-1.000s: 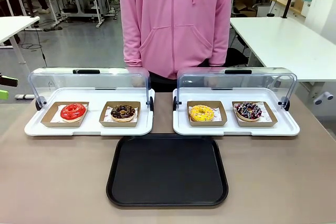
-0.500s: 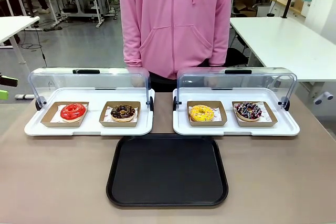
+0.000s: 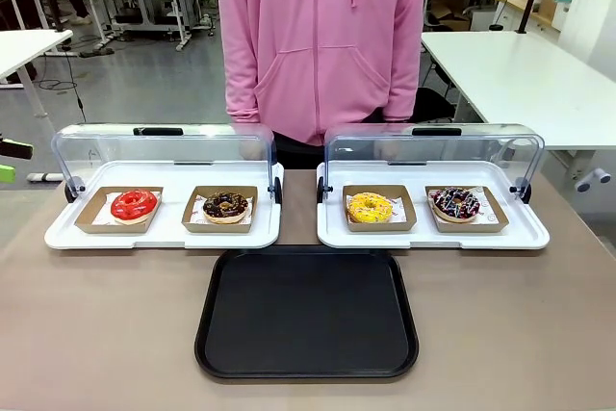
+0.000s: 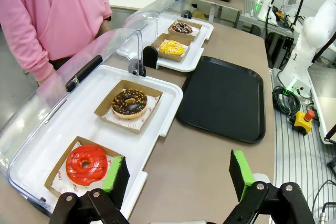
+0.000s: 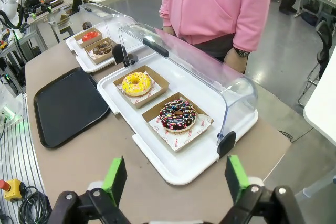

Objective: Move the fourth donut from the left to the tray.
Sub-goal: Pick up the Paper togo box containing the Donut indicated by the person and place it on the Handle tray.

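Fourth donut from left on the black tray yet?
No, the fourth donut sits in its cardboard holder on the right white tray, beyond the black tray.

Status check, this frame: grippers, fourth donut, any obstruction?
Left gripper, right gripper open, holding nothing. Fourth donut in its holder, not yet on tray. Dome lid raised, nothing blocking.

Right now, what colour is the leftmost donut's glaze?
Glossy red; the donut shows best in left wrist view.
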